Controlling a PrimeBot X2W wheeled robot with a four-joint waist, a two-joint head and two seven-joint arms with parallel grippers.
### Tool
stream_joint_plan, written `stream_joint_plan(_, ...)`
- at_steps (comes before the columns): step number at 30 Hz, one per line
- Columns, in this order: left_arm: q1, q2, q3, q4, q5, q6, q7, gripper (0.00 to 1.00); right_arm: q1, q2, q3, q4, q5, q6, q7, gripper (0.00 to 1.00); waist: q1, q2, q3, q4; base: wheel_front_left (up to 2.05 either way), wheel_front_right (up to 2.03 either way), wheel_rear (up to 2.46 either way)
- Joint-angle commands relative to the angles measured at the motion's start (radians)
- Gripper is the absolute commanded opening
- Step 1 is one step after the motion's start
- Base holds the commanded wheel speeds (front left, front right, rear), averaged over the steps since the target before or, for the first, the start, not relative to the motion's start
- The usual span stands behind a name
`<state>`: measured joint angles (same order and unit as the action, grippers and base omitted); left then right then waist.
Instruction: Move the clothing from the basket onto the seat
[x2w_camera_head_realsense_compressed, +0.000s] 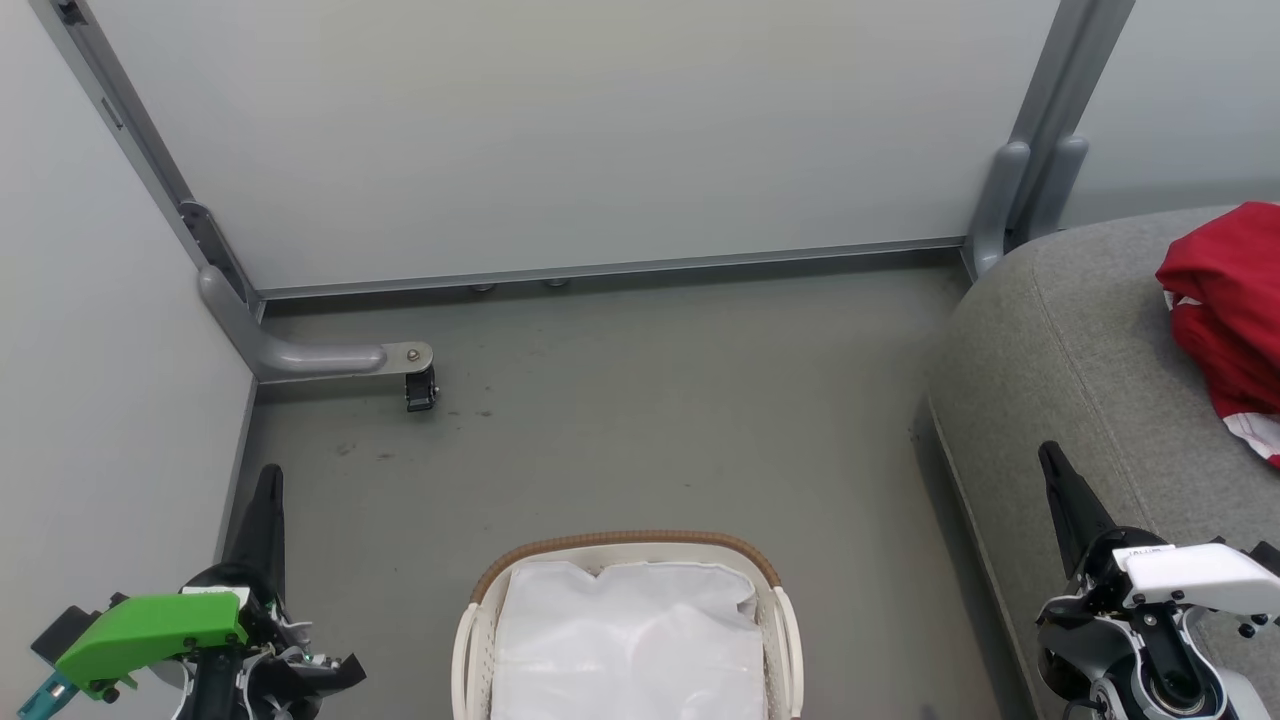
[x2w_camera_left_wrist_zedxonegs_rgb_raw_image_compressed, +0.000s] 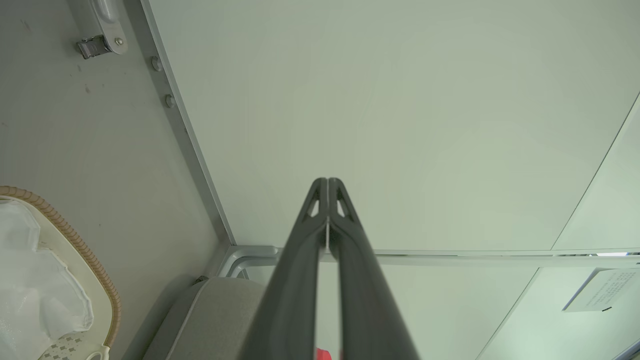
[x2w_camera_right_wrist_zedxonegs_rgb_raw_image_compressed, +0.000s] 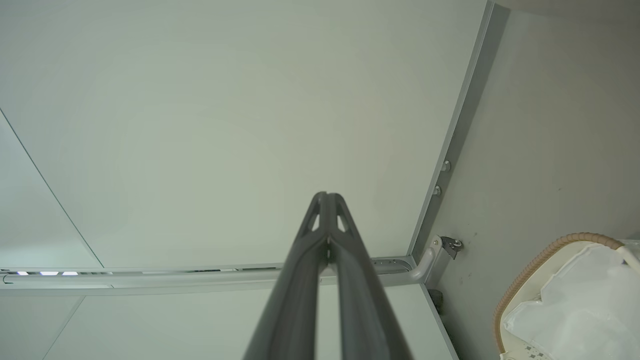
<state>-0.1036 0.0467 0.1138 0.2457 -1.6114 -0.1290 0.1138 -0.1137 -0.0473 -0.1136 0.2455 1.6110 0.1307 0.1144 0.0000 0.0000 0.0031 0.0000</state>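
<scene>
Pale grey partition panels (x2w_camera_head_realsense_compressed: 560, 140) on metal frames fill the upper half of the head view, and a dull grey floor (x2w_camera_head_realsense_compressed: 650, 420) with a few dark specks lies below them. The seat (x2w_camera_head_realsense_compressed: 1080, 350), a big grey woven cushion with a rounded corner and a stitched seam, takes the right side and is cut off by the right and lower edges. The basket (x2w_camera_head_realsense_compressed: 620, 541) stands on the floor at the bottom centre, white perforated plastic with a brown woven-look rim and white loop handles; its near part runs off the bottom edge. A white crinkly liner sheet (x2w_camera_head_realsense_compressed: 630, 640) covers its inside, so what lies beneath cannot be made out. The clothing (x2w_camera_head_realsense_compressed: 1225, 300) lies on the seat at the right edge of the frame, a bright red crumpled heap with white trim at its lower end; the edge cuts it off, and whether it is one garment or two cannot be told. The left gripper (x2w_camera_head_realsense_compressed: 268, 480) is at the lower left over the floor and the right gripper (x2w_camera_head_realsense_compressed: 1050, 455) at the lower right over the seat's front border, well apart from the clothing. In both wrist views the dark fingers are pressed together at the tips with nothing between them. A small black caster (x2w_camera_head_realsense_compressed: 420, 390) sits under a frame foot at the left.
</scene>
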Motion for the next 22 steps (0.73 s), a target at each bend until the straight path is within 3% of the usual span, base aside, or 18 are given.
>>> stream_joint_plan(1,-0.01,0.007,0.002,-0.002,-0.003,-0.004,0.004,0.0,0.011,-0.006,-0.002,-0.003,0.004,0.0,0.003,0.0,0.0,0.0,0.0,0.0,0.0,0.0,0.0)
stream_joint_plan(22,-0.01,0.007,0.002,-0.002,-0.003,-0.004,0.004,0.0,0.011,-0.006,-0.002,-0.003,0.004,0.0,0.003,0.0,0.0,0.0,0.0,0.0,0.0,0.0,0.0)
